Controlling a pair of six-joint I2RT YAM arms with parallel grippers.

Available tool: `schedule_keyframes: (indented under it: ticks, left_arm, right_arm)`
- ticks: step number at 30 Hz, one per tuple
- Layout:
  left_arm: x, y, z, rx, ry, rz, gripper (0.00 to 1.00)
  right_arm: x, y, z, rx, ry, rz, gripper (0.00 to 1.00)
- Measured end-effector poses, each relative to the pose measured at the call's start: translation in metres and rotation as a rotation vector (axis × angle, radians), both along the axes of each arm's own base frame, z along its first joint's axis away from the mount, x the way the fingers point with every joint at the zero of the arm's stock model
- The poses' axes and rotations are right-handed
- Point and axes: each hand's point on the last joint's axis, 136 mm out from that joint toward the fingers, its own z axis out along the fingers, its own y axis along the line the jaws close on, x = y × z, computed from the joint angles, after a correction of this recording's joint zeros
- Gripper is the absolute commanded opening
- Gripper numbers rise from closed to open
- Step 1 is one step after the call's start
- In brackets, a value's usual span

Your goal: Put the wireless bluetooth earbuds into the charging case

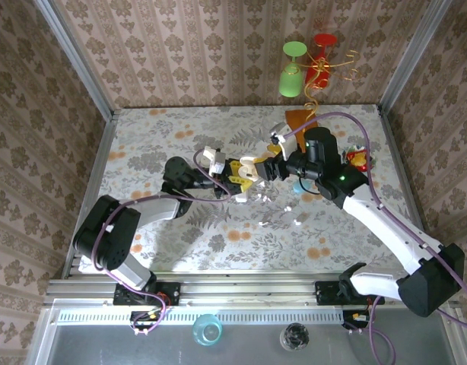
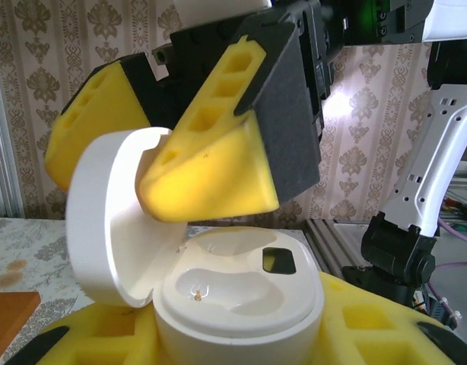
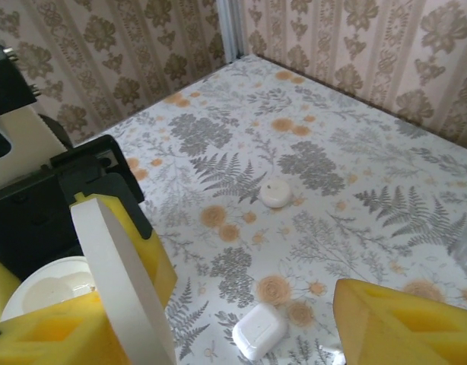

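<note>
The white round charging case (image 2: pixel 241 293) stands open, its lid (image 2: pixel 104 220) tipped up to the left and both wells empty. My left gripper (image 2: pixel 241 338) is shut on its base with yellow pads (image 2: pixel 385 327). My right gripper (image 2: pixel 154 152) hovers open just above it, yellow fingers (image 2: pixel 211 175) on either side of the lid's top edge. From the right wrist, the lid (image 3: pixel 119 281) stands beside the left finger (image 3: pixel 51 334), far from the other finger (image 3: pixel 401 319). From above, both grippers (image 1: pixel 237 173) (image 1: pixel 265 169) meet mid-table. Small white spots of glare lie on the table in front of them.
A white round case (image 3: pixel 276 192) and a white rounded-square case (image 3: pixel 258 331) lie on the floral table below the right gripper. A small teal thing (image 1: pixel 298 186) sits under the right arm. A red and yellow toy (image 1: pixel 357 158) and an orange piece (image 1: pixel 300 120) sit at the back right.
</note>
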Motion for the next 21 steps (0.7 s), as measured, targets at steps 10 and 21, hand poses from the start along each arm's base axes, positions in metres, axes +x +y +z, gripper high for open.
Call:
schedule_keyframes:
  ticks: [10, 21]
  left_arm:
    - [-0.002, 0.0, 0.0, 0.003, 0.005, -0.013, 0.33]
    - [0.011, 0.005, 0.001, -0.006, 0.011, 0.043, 0.33]
  right_arm:
    - [-0.012, 0.007, 0.002, 0.072, 0.055, 0.12, 0.66]
    - [-0.028, -0.005, 0.011, 0.136, 0.025, 0.135, 0.82]
